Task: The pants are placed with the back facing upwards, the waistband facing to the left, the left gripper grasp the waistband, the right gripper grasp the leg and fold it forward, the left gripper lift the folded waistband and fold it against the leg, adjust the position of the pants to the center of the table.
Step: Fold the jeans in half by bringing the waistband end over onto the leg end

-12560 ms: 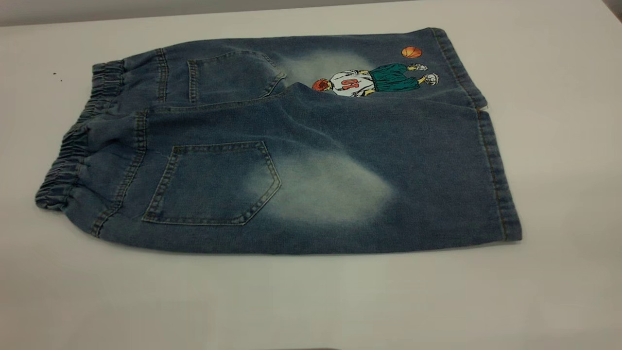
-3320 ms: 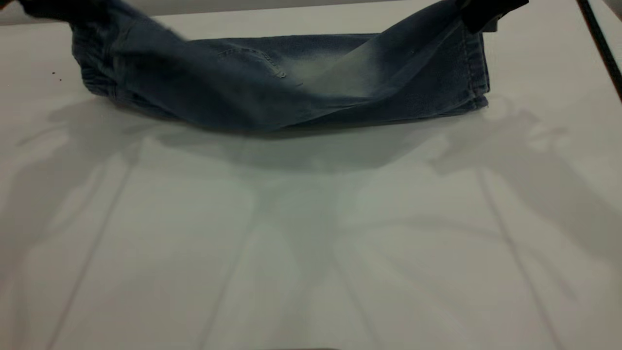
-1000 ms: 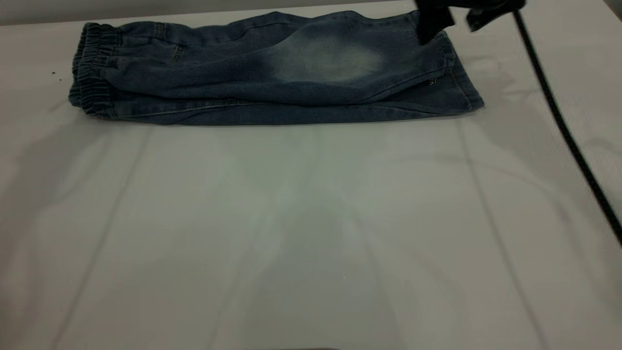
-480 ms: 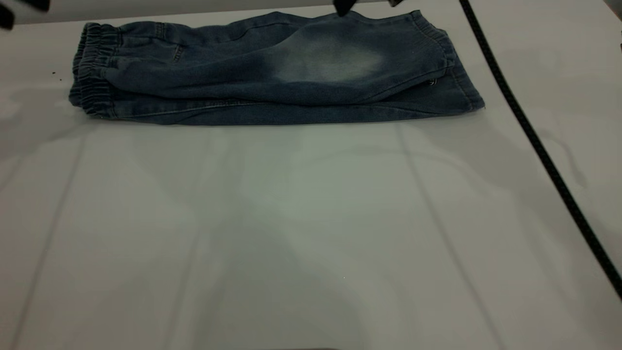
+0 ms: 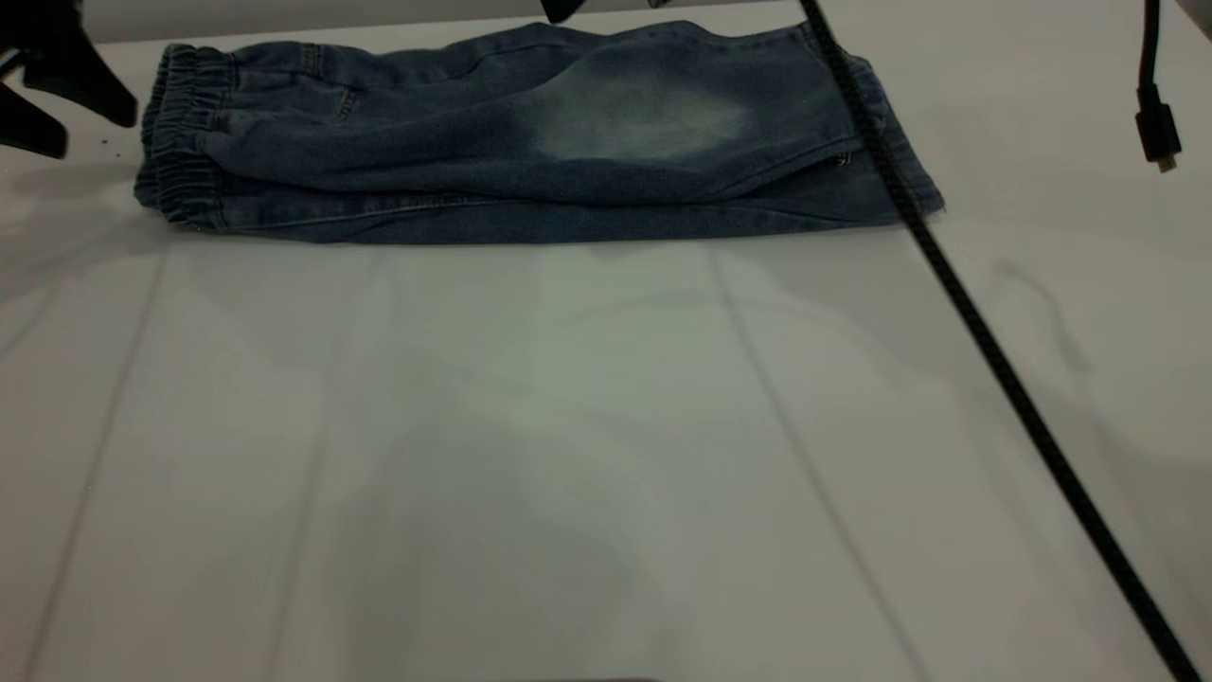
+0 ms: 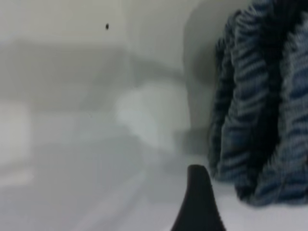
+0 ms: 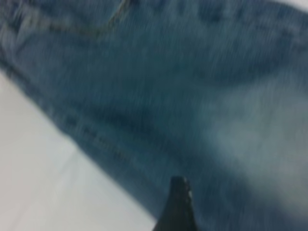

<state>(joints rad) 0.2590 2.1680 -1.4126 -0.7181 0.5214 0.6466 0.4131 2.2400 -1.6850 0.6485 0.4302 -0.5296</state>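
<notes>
The pants (image 5: 530, 142) are lying folded lengthwise along the far edge of the table (image 5: 568, 455), toward twelve o'clock of the exterior view, with the leg (image 5: 644, 118) and its pale faded patch lying on top. The waistband (image 5: 180, 142) is sitting at the nine o'clock end of the bundle, its gathered ruching stacked in layers, and the stitched hems are resting at the three o'clock end.

I am holding my left gripper (image 5: 62, 99) just off the waistband, at about nine o'clock from it, with its two fingers spread apart and nothing between them. From my left wrist, the ruched band (image 6: 262, 110) is showing close beside one dark fingertip (image 6: 198, 202), apart from it.

My right gripper (image 5: 563, 8) is showing only as a dark tip at the twelve o'clock edge above the pants; I cannot tell how far it is parted. Its cable (image 5: 956, 294) is trailing across the hem end toward five o'clock. My right wrist is looking down onto denim (image 7: 183, 91), one fingertip (image 7: 177, 207) in sight.
</notes>
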